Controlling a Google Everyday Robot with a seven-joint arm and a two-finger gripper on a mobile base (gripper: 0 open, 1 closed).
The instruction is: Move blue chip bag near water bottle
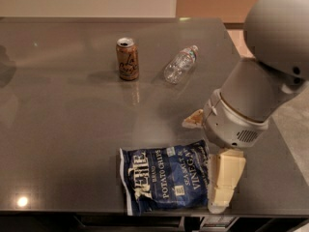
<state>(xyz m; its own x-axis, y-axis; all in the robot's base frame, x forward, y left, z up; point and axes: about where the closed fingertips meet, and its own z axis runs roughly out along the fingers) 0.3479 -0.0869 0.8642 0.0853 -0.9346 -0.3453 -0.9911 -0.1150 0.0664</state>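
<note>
The blue chip bag (164,179) lies flat near the table's front edge, dark navy with white lettering. The water bottle (180,64) lies on its side at the back, right of the middle, clear with a pale cap. My gripper (205,161) hangs from the grey arm at the right and is open, right at the bag's right end. One cream finger (224,178) lies along the bag's right edge, the other (193,120) sticks out above the bag's top right corner. I cannot tell whether either finger touches the bag.
An orange-brown drink can (128,59) stands upright left of the bottle. The grey table's (67,129) front edge runs just below the bag, and its right edge is under the arm (270,66).
</note>
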